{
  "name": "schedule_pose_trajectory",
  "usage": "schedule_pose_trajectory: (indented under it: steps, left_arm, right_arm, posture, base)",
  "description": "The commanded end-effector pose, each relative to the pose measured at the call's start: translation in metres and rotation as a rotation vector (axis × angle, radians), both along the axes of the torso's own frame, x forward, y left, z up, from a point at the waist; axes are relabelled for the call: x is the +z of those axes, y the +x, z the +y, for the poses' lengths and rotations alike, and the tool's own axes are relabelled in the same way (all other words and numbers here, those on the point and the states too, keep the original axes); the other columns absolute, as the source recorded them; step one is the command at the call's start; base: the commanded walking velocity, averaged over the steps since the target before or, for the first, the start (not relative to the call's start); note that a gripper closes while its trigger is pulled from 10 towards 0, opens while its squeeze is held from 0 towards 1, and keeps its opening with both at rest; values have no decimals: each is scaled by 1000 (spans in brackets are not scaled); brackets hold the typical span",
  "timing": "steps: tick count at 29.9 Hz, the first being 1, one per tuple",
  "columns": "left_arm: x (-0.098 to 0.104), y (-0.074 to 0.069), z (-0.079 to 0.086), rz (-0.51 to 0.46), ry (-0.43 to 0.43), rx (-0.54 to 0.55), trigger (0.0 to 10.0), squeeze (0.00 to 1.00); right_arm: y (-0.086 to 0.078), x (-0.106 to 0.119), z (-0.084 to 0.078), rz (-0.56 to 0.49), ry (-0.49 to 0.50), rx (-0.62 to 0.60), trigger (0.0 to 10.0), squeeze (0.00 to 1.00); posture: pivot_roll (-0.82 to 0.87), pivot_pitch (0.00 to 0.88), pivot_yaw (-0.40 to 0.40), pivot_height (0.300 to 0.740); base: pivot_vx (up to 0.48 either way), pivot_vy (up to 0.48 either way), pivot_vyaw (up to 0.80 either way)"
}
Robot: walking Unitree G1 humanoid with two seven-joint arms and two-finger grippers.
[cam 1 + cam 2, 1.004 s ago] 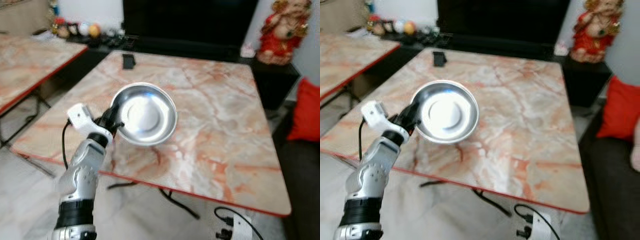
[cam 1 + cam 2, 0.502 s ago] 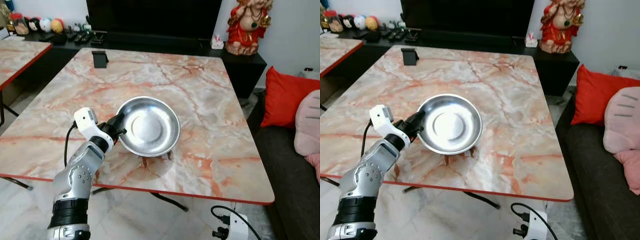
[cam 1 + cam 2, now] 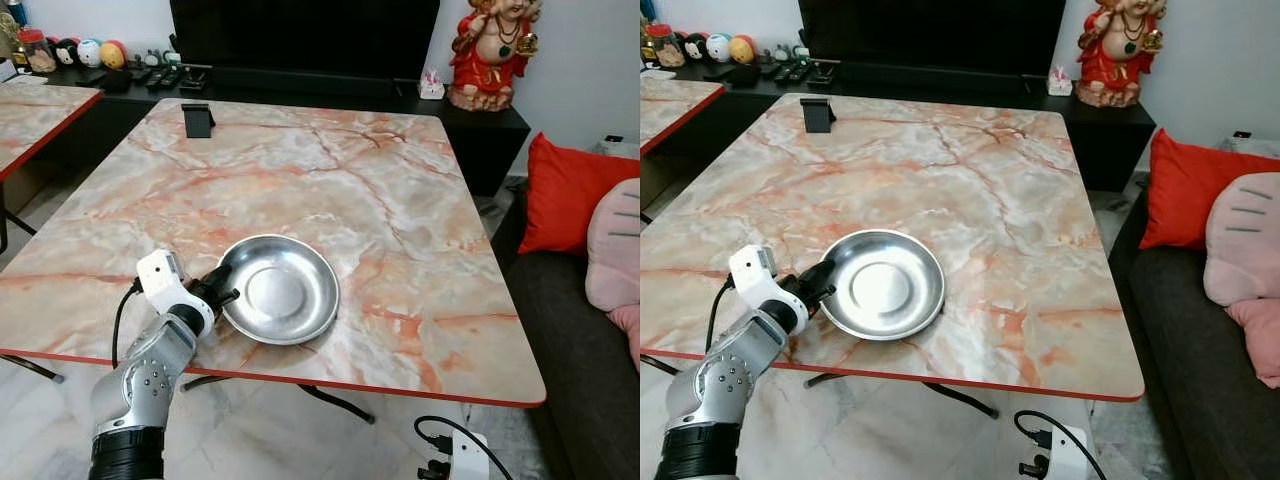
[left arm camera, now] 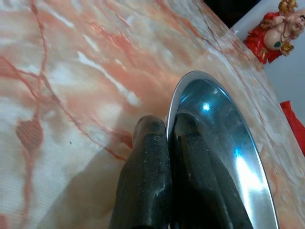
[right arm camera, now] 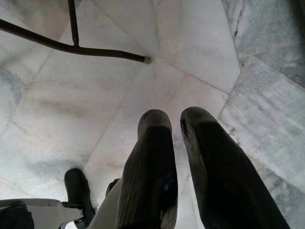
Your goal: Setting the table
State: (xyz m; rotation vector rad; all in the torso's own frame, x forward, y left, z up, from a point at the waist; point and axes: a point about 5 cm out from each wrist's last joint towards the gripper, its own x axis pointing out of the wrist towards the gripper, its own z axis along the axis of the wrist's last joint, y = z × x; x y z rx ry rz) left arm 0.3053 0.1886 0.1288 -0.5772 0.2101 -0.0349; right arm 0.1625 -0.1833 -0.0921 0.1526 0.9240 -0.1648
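- Left gripper [image 3: 222, 292] is pinching the near-left rim of the steel plate [image 3: 281, 289], one black finger over the lip and one under it; in the left wrist view the fingers [image 4: 147, 181] are pressing together on the rim with no gap showing
- Steel plate is lying low and about level on the marble table [image 3: 400, 200], near the front edge and left of centre; whether its base is fully bearing on the top cannot be told, though the plate is casting only a thin shadow
- Right gripper [image 5: 174, 143] is hanging idle over the tiled floor [image 5: 190, 57], its two fingers standing slightly apart and holding nothing
- Black phone stand [image 3: 198, 119] is sitting at the far-left corner of the table, well apart from the plate
- Red cushion [image 3: 570, 190] is resting on the sofa beside the table, clear of the work
- Judgement: the step in hand is placing the plate at a setting
- Judgement: the next move is calling for confirming the plate is seated, spreading the fingers, then drawing the gripper back low and sideways so the lower finger is not lifting or dragging the rim
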Motion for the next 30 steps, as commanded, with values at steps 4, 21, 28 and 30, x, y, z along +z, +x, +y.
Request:
schedule_pose_trajectory:
  steps: [4,21,28,30]
  left_arm:
    - [1,-5,5,10,19,30,10000,0]
    - [-6,-5,1,44,37,55,10000,1000]
    - [-6,-6,4,43,55,66,10000,1000]
    - [-5,-6,5,40,64,71,10000,1000]
  right_arm:
    - [-2,-1,2,18,1,0,10000,0]
    - [-2,-2,7,20,8,9,10000,0]
    - [-4,-3,7,22,7,11,10000,0]
    - [-3,-2,7,22,7,12,10000,0]
  posture:
    - [55,0,-42,740]
    - [55,0,-41,740]
    - [55,0,-41,740]
    - [57,0,-42,740]
  base:
    - [0,0,0]
    - [0,0,0]
    - [0,0,0]
    - [0,0,0]
